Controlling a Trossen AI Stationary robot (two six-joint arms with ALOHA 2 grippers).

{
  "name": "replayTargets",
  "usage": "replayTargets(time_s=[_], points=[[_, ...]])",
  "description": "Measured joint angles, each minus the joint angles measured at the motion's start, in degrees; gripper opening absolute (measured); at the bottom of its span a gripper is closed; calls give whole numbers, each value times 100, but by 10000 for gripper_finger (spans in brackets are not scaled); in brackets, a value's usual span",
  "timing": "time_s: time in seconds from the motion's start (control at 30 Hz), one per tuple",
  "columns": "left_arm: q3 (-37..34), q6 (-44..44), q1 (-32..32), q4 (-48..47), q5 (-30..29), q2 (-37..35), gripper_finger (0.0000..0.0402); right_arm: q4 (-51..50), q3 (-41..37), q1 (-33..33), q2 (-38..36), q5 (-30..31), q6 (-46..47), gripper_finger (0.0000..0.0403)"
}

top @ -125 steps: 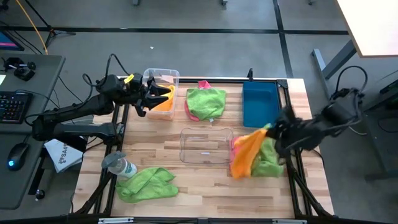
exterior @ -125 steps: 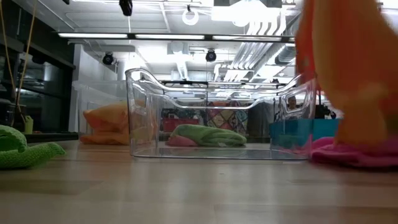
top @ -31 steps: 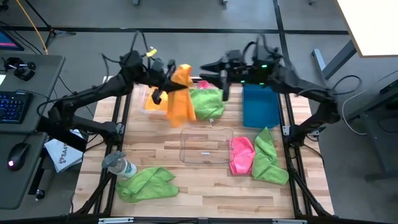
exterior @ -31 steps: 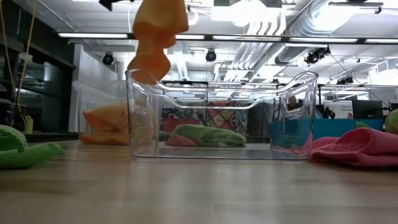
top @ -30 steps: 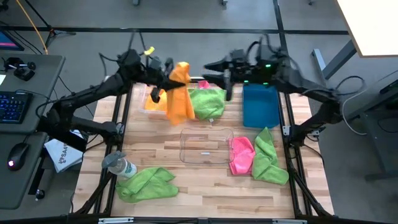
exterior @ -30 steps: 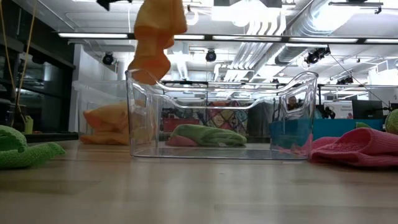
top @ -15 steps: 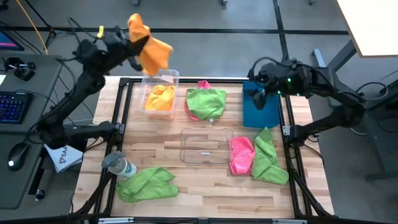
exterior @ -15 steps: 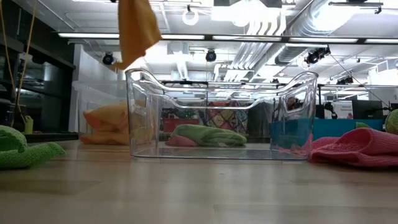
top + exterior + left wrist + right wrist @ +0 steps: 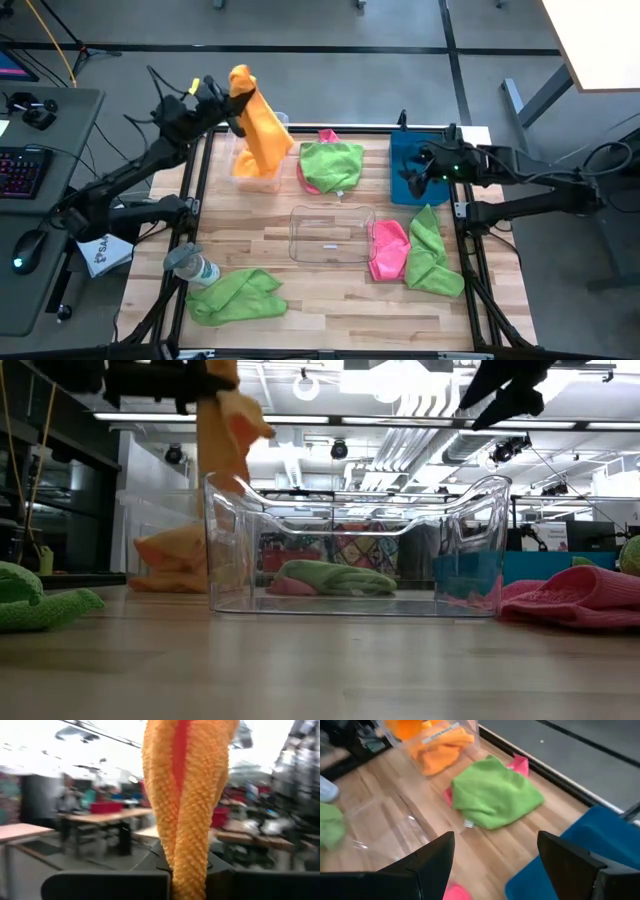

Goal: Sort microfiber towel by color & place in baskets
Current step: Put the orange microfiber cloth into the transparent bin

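step: dropping orange towel [image 9: 262, 140] into far-left clear basket [image 9: 275, 120]
left gripper [image 9: 232, 103]: clamped on towel, above basket
right gripper [image 9: 415, 172]: fingers apart, empty, over blue basket [image 9: 405, 150]
next: lower, release

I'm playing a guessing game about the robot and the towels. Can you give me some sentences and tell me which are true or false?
1. The left gripper holds an orange towel up in the air. True.
2. The blue basket is full of pink towels. False: no towel shows in it.
3. The right gripper hovers over the blue basket with nothing in it. True.
4. The clear basket in the middle of the table holds a green towel. False: it is empty.
5. A pink towel lies beside a green towel on the table. True.
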Motion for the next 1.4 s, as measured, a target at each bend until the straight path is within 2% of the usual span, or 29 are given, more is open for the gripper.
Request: replayTargets(time_s=[0.1,0.23,0.37,0.47,0.53,0.67,0.83,1.03,1.13,1.2,1.4], points=[[-190,-194,334,311,-68,53,0,211,-157,0,-136,-133,289,279],[-190,-42,576,85,93,25,0,342,-139,0,-167,-284,544,279],[-193,212,587,-899,166,-52,0,570,-80,0,-153,-253,544,279],[-192,426,381,-1785,596,38,0,748,-80,0,-147,-146,506,279],[-196,665,181,-2376,661,93,0,783,-80,0,-149,-26,506,279],[-193,1048,-96,-3563,481,90,0,806,-80,0,-149,26,506,279],[185,1140,-455,-5177,-275,227,0,808,-80,0,-147,25,543,279],[1603,1325,-425,-7010,-758,1208,0,852,-78,0,-147,23,503,279],[2363,1903,-427,-8217,-1111,1995,0,851,-76,0,-145,22,421,279],[2727,2403,-477,-8690,-1288,2449,0,849,-76,0,-145,20,339,279],[3004,3838,-652,-9146,-1861,3366,0,849,-76,0,-145,5,202,279]])
